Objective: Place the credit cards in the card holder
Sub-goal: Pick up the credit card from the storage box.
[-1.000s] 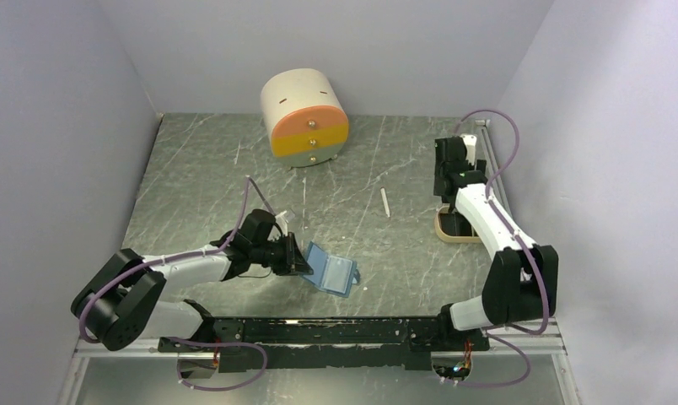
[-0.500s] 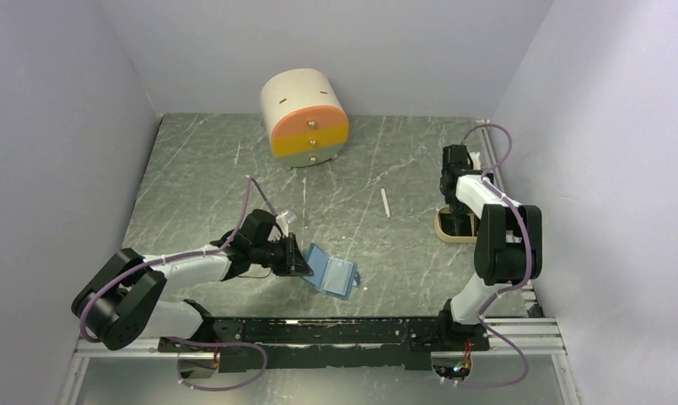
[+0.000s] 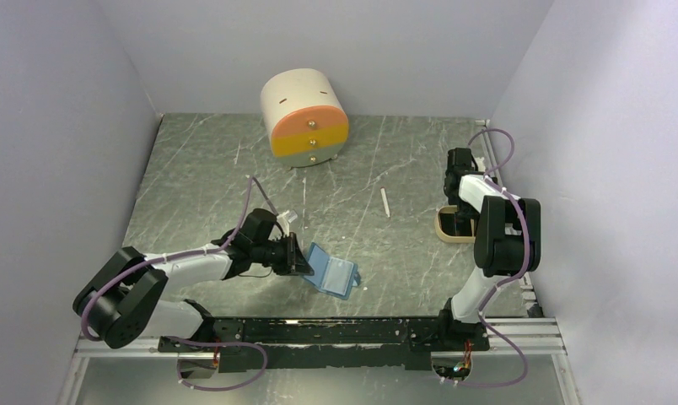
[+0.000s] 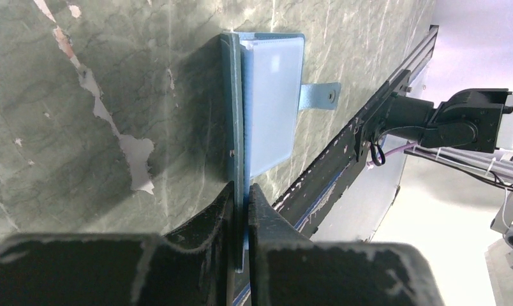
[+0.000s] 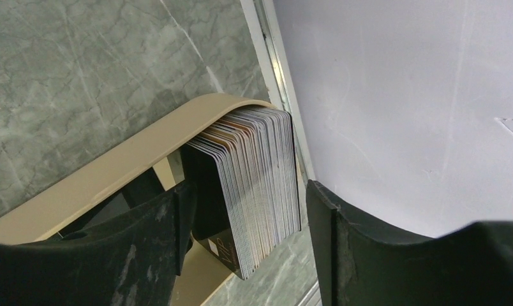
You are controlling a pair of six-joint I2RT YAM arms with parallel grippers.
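The card holder (image 3: pixel 331 272) lies open on the table, dark teal outside and light blue inside. My left gripper (image 3: pixel 298 257) is shut on its left edge; in the left wrist view the fingertips (image 4: pixel 243 210) pinch the teal cover (image 4: pixel 231 115) beside the light blue pocket panel (image 4: pixel 273 95). The credit cards (image 5: pixel 260 185) stand as a thick stack on edge in a beige tray (image 5: pixel 113 172). My right gripper (image 5: pixel 249 191) is open, with one finger on each side of the stack. From above, the right gripper (image 3: pixel 459 215) hangs over the tray (image 3: pixel 443 229) and hides the cards.
A cream drum-shaped drawer unit with an orange front (image 3: pixel 306 118) stands at the back. A small white stick (image 3: pixel 385 202) lies mid-table. The right wall (image 5: pixel 401 95) and a metal edge strip (image 5: pixel 276 57) are close beside the tray. A black rail (image 3: pixel 319 329) runs along the front edge.
The right arm has folded up and its gripper has shifted right and down over the tray. The left gripper and the card holder have not moved.
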